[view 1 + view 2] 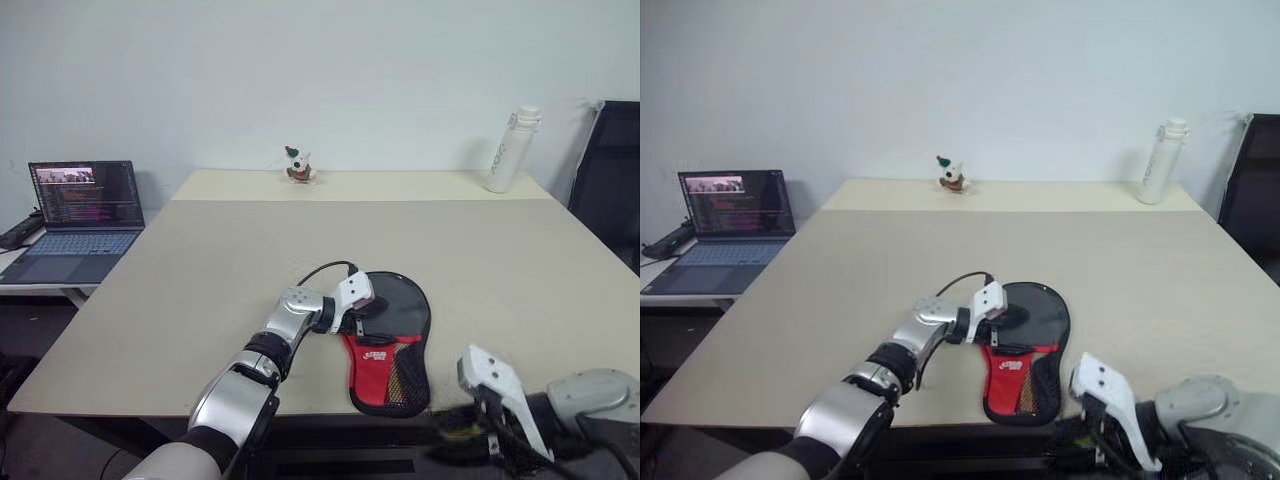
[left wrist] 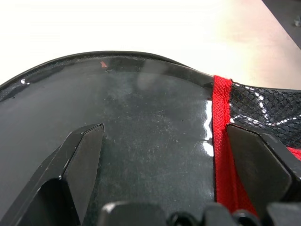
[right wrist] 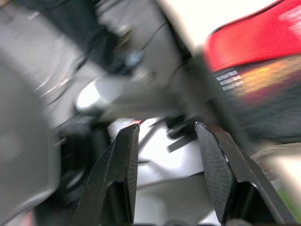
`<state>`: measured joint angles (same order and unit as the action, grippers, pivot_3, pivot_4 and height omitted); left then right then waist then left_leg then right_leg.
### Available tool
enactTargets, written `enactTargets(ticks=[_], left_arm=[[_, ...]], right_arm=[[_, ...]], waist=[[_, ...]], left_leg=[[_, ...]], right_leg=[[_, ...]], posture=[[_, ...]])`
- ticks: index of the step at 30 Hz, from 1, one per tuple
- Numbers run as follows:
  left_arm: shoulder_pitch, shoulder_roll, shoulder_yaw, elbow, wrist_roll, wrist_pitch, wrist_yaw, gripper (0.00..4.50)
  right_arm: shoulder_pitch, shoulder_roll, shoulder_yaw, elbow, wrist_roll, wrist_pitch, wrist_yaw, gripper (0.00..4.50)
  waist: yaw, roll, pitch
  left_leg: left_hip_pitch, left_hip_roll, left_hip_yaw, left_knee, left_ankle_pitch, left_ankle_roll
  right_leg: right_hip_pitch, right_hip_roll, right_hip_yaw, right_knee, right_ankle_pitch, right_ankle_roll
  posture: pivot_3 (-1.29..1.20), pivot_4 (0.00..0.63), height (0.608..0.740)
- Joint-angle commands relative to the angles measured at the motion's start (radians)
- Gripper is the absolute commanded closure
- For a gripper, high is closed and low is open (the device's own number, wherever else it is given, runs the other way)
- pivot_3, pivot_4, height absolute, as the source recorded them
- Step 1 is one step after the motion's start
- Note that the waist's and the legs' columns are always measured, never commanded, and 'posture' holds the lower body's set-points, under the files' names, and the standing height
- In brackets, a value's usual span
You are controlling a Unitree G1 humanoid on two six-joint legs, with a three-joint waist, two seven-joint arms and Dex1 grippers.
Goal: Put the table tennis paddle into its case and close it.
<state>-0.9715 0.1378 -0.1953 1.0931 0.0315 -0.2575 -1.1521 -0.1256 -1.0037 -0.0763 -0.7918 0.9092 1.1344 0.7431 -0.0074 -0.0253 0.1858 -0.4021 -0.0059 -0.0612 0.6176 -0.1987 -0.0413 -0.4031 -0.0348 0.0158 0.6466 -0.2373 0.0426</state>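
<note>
One paddle-shaped black fabric case (image 1: 388,340) near front edge of pale beige table (image 1: 200,270), round end pointing away, narrow red panel with white lettering and black mesh toward the edge. Glossy black round surface across wide end, seen close in left wrist view (image 2: 141,141); cannot tell whether this is the table tennis paddle's rubber blade or a cover panel of the case. No handle made out. Red binding strip (image 2: 221,141) between glossy part and black mesh.

Left gripper (image 1: 366,316) on left side of case's round part, white housing above, black fingers (image 2: 84,160) spread wide over the glossy surface, one on each side of it, holding nothing. Black cable looping off the wrist onto the table.

Right gripper (image 3: 167,155) low at front right, off the table edge, below and right of the case's narrow end. Black fingers (image 3: 117,179) partly apart with a clear gap, nothing between them. Red end of case blurred beyond the fingers in right wrist view.

Further out: small figurine, white, brown and green (image 1: 298,166), at far edge of table, centre. Tall white bottle (image 1: 511,150) upright at far right corner. Open dark laptop (image 1: 80,215) with lit screen on a separate low surface to the left. Black chair back (image 1: 610,170) at right edge. Plain pale wall behind.
</note>
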Motion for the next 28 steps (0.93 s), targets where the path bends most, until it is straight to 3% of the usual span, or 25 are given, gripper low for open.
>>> enactTargets(ticks=[1, 8, 14, 22, 28], left_arm=[[0.064, 0.069, 0.068, -0.196, -0.101, 0.083, -0.072, 0.00], [0.354, 0.272, 0.144, -0.819, -0.266, 0.485, -0.075, 0.00], [0.535, 0.363, 0.205, -1.151, -0.342, 0.675, 0.044, 0.00], [0.499, 0.360, 0.187, -1.142, -0.329, 0.664, 0.136, 0.00], [0.512, 0.358, 0.189, -1.080, -0.332, 0.617, 0.150, 0.00]], right_arm=[[-0.085, 0.056, -0.023, 0.112, -0.101, -0.141, -0.029, 2.43], [-0.243, 0.160, 0.039, 0.401, -0.256, -0.414, 0.100, 2.43], [-0.408, 0.206, 0.114, 0.762, -0.432, -0.645, 0.223, 2.43], [-0.529, 0.191, 0.119, 1.085, -0.584, -0.822, 0.322, 2.43], [-0.417, 0.166, 0.065, 0.950, -0.592, -0.745, 0.266, 2.43]], waist=[[-0.009, 0.000, 0.000], [-0.026, 0.000, 0.000], [-0.019, 0.000, 0.001], [-0.019, 0.000, 0.001], [-0.019, 0.001, 0.001]], left_leg=[[0.000, 0.000, 0.000, 0.000, 0.000, 0.000], [0.001, 0.002, 0.000, -0.003, 0.000, 0.000], [0.001, 0.001, 0.000, 0.000, 0.000, 0.000], [0.000, 0.001, 0.001, 0.001, 0.000, 0.000], [0.000, 0.001, 0.002, 0.000, 0.000, 0.000]], right_leg=[[0.000, 0.000, 0.000, 0.000, 0.000, 0.000], [-0.002, 0.001, 0.001, 0.001, 0.000, -0.001], [-0.001, 0.001, 0.001, 0.002, 0.000, -0.001], [-0.001, 0.000, 0.001, 0.001, 0.001, -0.002], [-0.001, 0.000, 0.002, 0.001, 0.001, -0.002]], posture=[[0.00, 0.150, 0.740], [0.00, 0.150, 0.740], [0.00, 0.150, 0.740], [0.00, 0.150, 0.740], [0.00, 0.150, 0.740]])
